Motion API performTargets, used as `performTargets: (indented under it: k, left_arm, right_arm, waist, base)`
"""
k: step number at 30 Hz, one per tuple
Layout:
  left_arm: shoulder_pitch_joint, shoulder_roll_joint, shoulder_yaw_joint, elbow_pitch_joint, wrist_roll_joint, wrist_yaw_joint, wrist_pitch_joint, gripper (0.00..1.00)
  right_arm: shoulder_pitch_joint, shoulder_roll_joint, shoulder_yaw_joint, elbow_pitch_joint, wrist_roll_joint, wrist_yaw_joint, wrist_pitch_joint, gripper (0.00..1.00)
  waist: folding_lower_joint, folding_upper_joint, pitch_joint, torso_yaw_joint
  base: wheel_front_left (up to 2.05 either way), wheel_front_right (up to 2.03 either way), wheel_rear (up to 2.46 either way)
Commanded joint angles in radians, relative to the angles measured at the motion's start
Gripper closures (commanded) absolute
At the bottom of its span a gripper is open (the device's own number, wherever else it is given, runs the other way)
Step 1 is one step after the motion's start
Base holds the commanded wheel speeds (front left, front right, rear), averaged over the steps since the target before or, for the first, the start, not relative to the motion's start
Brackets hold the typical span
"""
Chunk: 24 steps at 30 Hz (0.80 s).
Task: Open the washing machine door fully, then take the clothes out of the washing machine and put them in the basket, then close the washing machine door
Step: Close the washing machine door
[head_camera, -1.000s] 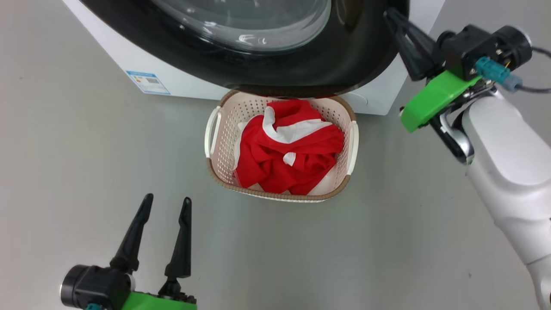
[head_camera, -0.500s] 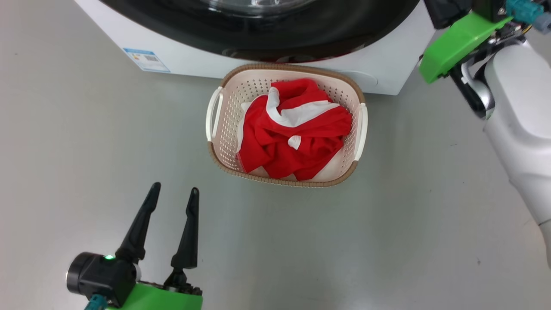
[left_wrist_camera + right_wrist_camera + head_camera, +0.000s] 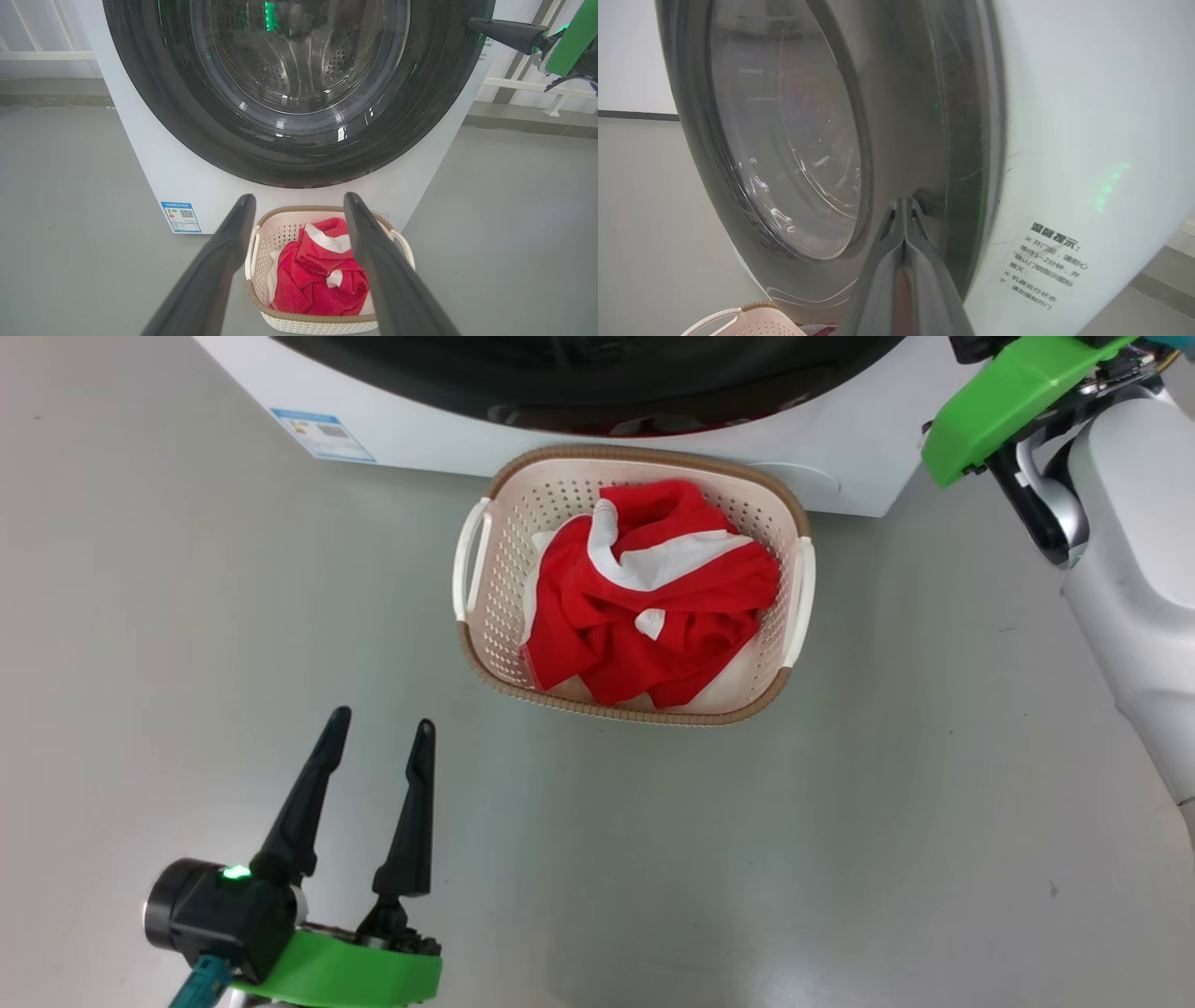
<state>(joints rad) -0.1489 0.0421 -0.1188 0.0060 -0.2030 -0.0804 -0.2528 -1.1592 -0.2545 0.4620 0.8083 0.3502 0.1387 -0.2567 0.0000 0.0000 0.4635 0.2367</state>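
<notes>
Clothes (image 3: 653,607) heaped inside basket (image 3: 499,607)

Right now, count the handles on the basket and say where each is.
2. In the head view, the left handle sits on the basket's side toward the robot's left; the right handle sits on the opposite side. None seems hidden.

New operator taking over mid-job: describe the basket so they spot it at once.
Find the white washing machine with its big round black door. On the grey floor directly in front of it, below the door, sits the basket. It is cream perforated plastic with a brown woven-look rim and white side handles, holding red clothes.
</notes>
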Motion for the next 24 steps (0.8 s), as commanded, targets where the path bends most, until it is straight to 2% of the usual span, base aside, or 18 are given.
performTargets:
  k: [1, 3, 4, 5, 6, 7, 12, 24]
  left_arm:
    - [-0.016, 0.01, 0.038, -0.019, 0.005, -0.005, -0.009, 0.0]
    - [-0.017, 0.01, 0.043, -0.016, -0.001, -0.006, -0.009, 0.0]
    - [-0.018, 0.009, 0.045, -0.014, -0.003, -0.005, -0.009, 0.0]
    - [-0.02, 0.009, 0.047, -0.013, -0.003, -0.005, -0.009, 0.0]
    - [-0.021, 0.009, 0.05, -0.011, -0.004, -0.004, -0.009, 0.0]
    - [-0.023, 0.009, 0.053, -0.01, -0.007, -0.004, -0.009, 0.0]
    - [-0.019, 0.009, 0.074, -0.006, -0.034, -0.01, -0.009, 0.0]
    - [0.031, 0.01, 0.146, 0.002, -0.037, -0.019, -0.009, 0.0]
  right_arm:
    - [0.002, 0.006, 0.004, -0.026, 0.001, -0.008, -0.005, 1.0]
    - [0.022, 0.012, 0.017, -0.037, 0.01, -0.008, -0.005, 1.0]
    - [0.033, 0.015, 0.02, -0.045, 0.016, -0.008, -0.005, 0.79]
    - [0.045, 0.018, 0.023, -0.054, 0.021, -0.008, -0.005, 0.36]
    - [0.06, 0.021, 0.023, -0.066, 0.025, -0.008, -0.005, 0.04]
    - [0.077, 0.024, 0.024, -0.078, 0.03, -0.008, -0.005, 0.0]
    - [0.181, 0.034, -0.006, -0.147, 0.04, -0.008, -0.005, 0.0]
    - [0.44, 0.059, -0.149, -0.286, 0.021, -0.008, -0.005, 0.0]
  waist:
    - [0.0, 0.0, -0.003, -0.007]
    - [0.0, 0.0, -0.01, -0.019]
    - [0.0, 0.0, -0.015, -0.025]
    - [0.0, 0.0, -0.021, -0.032]
    - [0.0, 0.0, -0.027, -0.039]
    - [0.0, 0.0, -0.034, -0.046]
    - [0.0, 0.0, -0.077, -0.092]
    - [0.0, 0.0, -0.19, -0.231]
  base:
    - [0.0, 0.0, 0.0]
    - [0.0, 0.0, 0.0]
    - [0.0, 0.0, 0.0]
    - [0.0, 0.0, 0.0]
    - [0.0, 0.0, 0.0]
    - [0.0, 0.0, 0.0]
    - [0.0, 0.0, 0.0]
    - [0.0, 0.0, 0.0]
